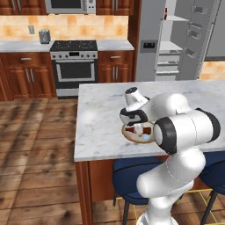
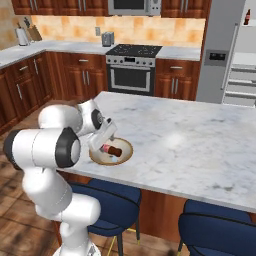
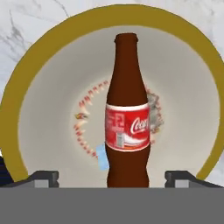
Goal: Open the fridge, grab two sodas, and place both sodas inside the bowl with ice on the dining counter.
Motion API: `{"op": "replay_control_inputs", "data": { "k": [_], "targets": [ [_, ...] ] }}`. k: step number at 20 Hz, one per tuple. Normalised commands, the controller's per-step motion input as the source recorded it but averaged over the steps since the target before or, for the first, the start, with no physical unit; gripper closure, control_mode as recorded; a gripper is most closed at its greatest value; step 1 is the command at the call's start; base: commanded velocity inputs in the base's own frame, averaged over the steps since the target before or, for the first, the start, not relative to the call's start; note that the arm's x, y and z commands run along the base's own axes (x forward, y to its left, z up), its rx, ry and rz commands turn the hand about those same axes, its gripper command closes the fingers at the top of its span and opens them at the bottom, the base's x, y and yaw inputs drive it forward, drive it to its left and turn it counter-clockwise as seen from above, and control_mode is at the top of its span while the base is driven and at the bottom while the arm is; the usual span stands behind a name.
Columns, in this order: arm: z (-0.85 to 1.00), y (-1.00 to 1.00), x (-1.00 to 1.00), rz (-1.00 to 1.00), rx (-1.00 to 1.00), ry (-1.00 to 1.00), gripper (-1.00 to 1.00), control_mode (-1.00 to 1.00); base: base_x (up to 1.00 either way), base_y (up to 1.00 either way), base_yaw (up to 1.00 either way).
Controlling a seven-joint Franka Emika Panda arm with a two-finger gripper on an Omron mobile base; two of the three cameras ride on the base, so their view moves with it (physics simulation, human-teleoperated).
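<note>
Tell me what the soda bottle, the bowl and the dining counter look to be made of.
Soda bottle: dark brown glass by its look, smooth and glossy, with a red printed label, probably paper or film.
Bowl: likely glazed ceramic; pale matte inside, ochre rim, painted red flecks near the middle.
Dining counter: white-grey marble or a marble-look slab, with faint grey veining and a polished face.
</note>
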Motion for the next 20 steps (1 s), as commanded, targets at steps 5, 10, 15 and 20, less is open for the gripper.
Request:
{"op": "replay_control_inputs", "data": {
  "k": [5, 10, 15, 20],
  "targets": [
    [0.45, 0.03, -0.5, 0.0, 0.0, -0.3, -1.0, -1.0, 0.0, 0.0, 0.0],
    [0.5, 0.03, -0.72, -0.07, 0.04, -0.22, -1.0, -1.0, 0.0, 0.0, 0.0],
    [0.43, 0.05, -0.77, -0.22, 0.18, -0.14, -1.0, -1.0, 0.0, 0.0, 0.0],
    [0.32, 0.0, -0.81, -0.24, 0.23, -0.14, -1.0, -1.0, 0.0, 0.0, 0.0]
  ]
}}
